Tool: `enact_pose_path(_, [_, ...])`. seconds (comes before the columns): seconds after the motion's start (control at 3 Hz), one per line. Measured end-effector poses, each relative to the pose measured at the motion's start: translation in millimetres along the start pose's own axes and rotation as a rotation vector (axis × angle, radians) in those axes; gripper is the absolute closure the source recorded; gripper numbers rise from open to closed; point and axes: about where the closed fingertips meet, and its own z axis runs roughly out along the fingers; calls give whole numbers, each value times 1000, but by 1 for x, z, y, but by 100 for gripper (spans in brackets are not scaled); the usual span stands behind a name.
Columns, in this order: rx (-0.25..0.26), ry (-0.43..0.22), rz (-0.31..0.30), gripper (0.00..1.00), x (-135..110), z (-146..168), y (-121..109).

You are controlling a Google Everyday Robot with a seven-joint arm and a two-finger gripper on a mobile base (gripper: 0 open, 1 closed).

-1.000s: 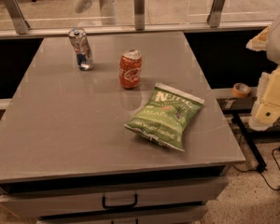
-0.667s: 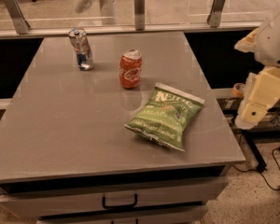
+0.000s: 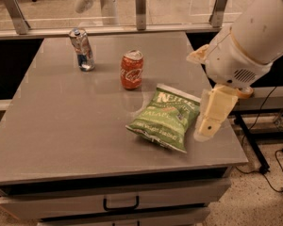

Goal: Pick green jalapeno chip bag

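A puffy, crinkly green jalapeno chip bag point(image 3: 166, 121) with white lettering and white sealed edges lies flat on the smooth grey worktop point(image 3: 66, 126), toward its right front part. The cream-coloured pincer point(image 3: 205, 127) hangs from a bulky white robot arm point(image 3: 254, 36), pointing downward just beside the bag's right edge, near the worktop's right rim. The pincer is wide open, and it holds nothing that shows. A red-orange soda can point(image 3: 131, 69) stands upright behind the bag, apart from it. A dented silver-and-blue can point(image 3: 82, 49) stands farther back and to the left. Below the worktop's front is a pale drawer with a black handle point(image 3: 121, 204).
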Motion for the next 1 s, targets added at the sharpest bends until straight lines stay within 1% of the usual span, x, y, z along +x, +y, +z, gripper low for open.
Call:
enact_pose_path(0.33, [-43, -28, -26, 0, -14, 35, 12])
enact_pose_path(0.67, [-92, -44, -37, 0, -23, 71, 24])
enact_pose_path(1.0, [-106, -52, -30, 18, -29, 95, 30])
